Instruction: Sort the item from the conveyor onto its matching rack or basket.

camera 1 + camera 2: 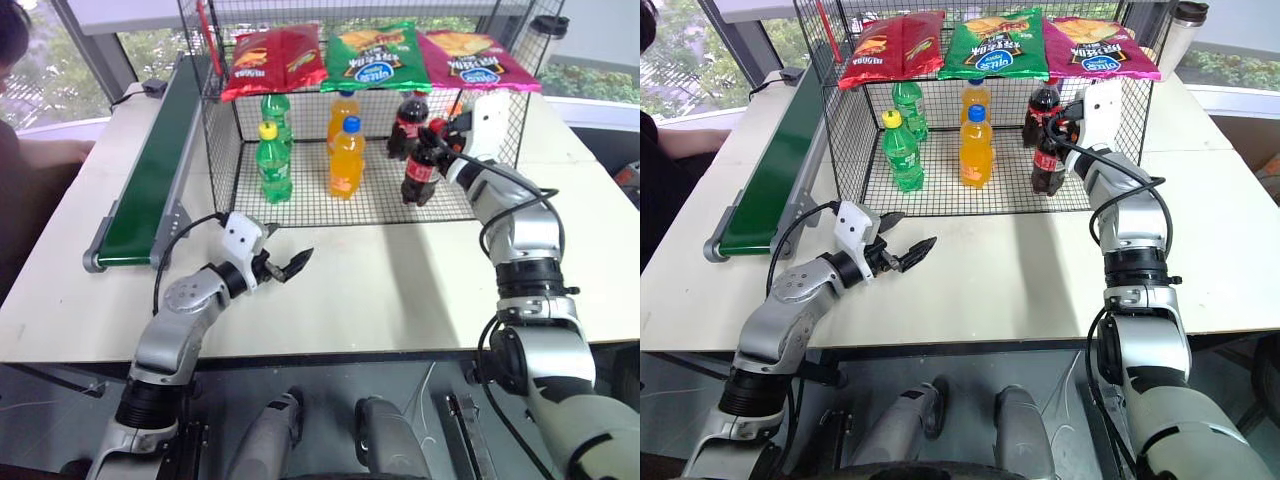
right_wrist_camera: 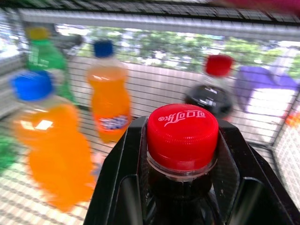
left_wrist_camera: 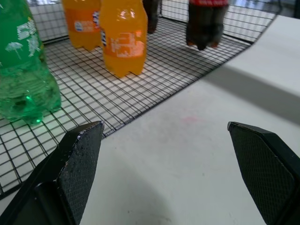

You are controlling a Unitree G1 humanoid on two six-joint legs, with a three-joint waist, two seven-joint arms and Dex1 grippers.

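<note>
right gripper (image 2: pixel 183 187) holds cola bottle (image 1: pixel 420 165) upright.

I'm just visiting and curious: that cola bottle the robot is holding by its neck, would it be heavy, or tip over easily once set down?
The cola bottle looks full of dark liquid, so probably weighty for its size. It is tall and narrow, so it may tip on the basket wire floor. The right gripper clamps under the cap, which likely stops slipping.

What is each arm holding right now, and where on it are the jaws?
The right gripper holds the cola bottle by its neck, jaws closed just under the red cap, over the wire basket. The left gripper is open, holding nothing.
</note>
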